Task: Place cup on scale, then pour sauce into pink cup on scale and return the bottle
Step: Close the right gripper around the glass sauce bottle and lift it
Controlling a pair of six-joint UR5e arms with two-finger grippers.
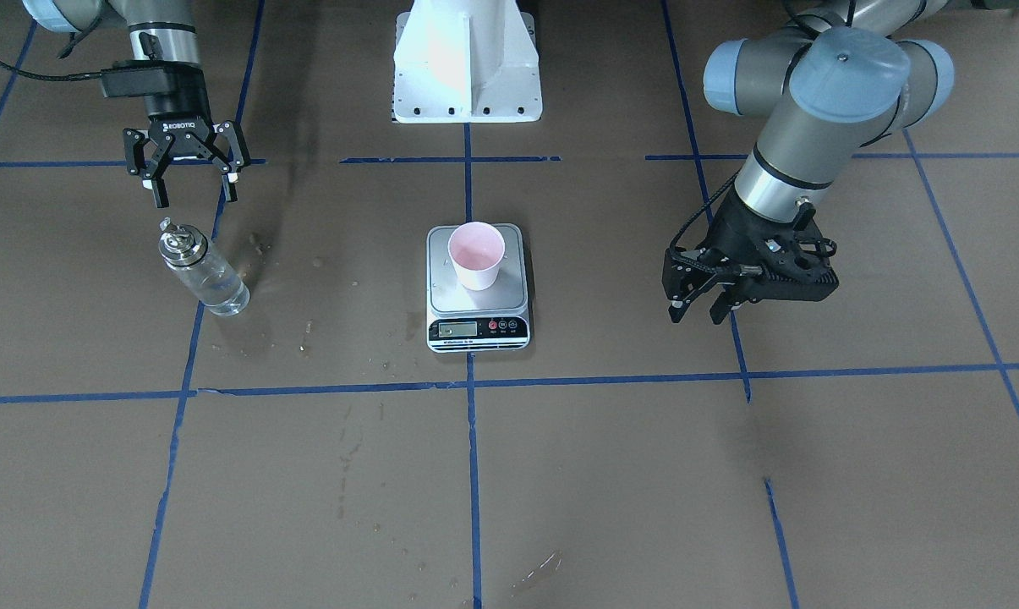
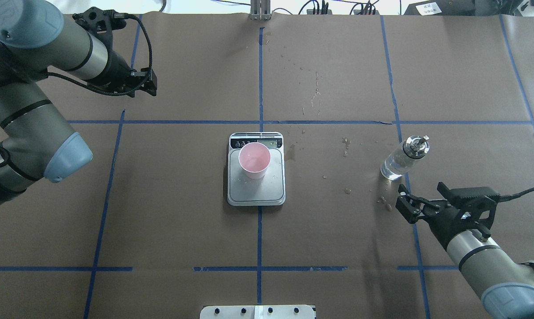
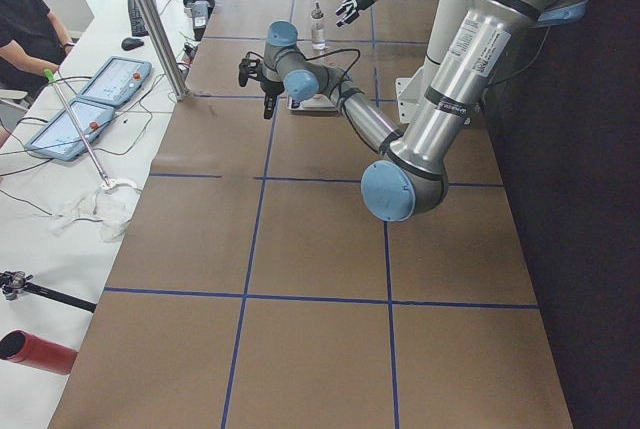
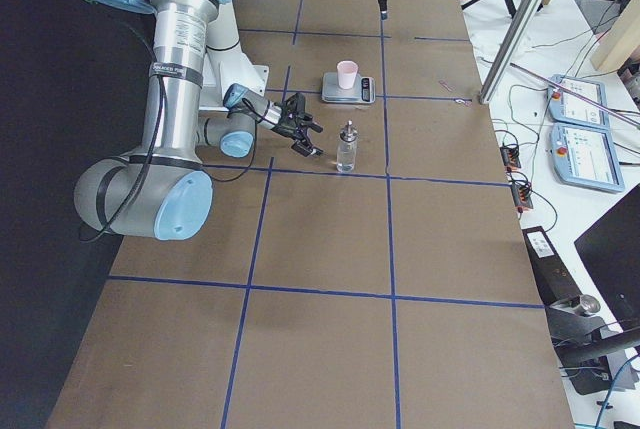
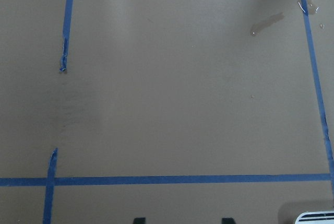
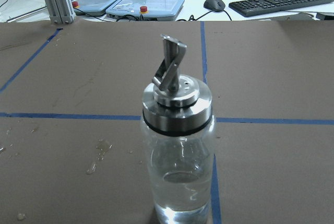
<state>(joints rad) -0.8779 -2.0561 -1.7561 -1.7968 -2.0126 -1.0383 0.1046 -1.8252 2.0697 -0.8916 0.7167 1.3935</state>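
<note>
The cup (image 1: 476,254) sits on the scale (image 1: 478,326), mid-table.
By the bottle (image 1: 205,275) toward the right edge, the right gripper (image 1: 194,193) hovers, jaws apart; the left gripper (image 1: 697,315), also apart, is toward the far left corner.

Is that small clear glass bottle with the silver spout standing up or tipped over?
Upright: the small clear glass bottle stands on its base on the brown table, silver spout on top.

Bare table (image 2: 337,230) lies between my right gripper (image 2: 402,199) and the bottle (image 2: 402,158) at twelve o'clock; the scale (image 2: 256,188) sits well apart at nine.
</note>
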